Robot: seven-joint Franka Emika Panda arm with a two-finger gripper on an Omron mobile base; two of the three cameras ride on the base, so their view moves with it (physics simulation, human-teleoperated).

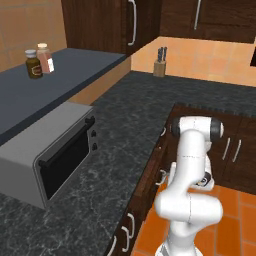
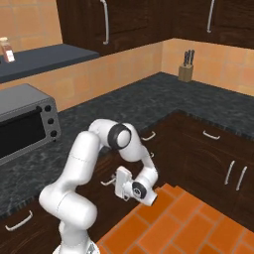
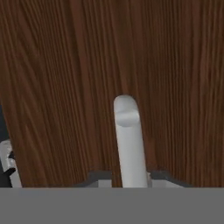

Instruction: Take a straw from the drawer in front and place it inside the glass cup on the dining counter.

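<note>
The drawer (image 3: pixel 61 87) shows as a dark-brown wood front close before the hand camera, and its curved silver handle (image 3: pixel 129 140) runs down between my two fingertips. My gripper (image 3: pixel 129 177) is still open around that handle, with a finger (image 3: pixel 99 177) off to each side. From the right base view, the gripper (image 2: pixel 112 182) reaches left to the handle (image 2: pixel 106 182) under the counter edge. In the left base view the hand (image 1: pixel 166 176) sits low against the cabinet front, partly behind my arm. The straw is hidden, and the glass cup and dining counter are out of view.
A dark grey speckled counter (image 1: pixel 125 130) carries a grey toaster oven (image 1: pixel 55 155) and a knife block (image 1: pixel 160 65) at the far corner. Two spice jars (image 1: pixel 39 61) stand on the raised ledge. Orange tiled floor (image 2: pixel 173 223) lies beside my base, with more handled cabinet fronts (image 2: pixel 213 149) to the right.
</note>
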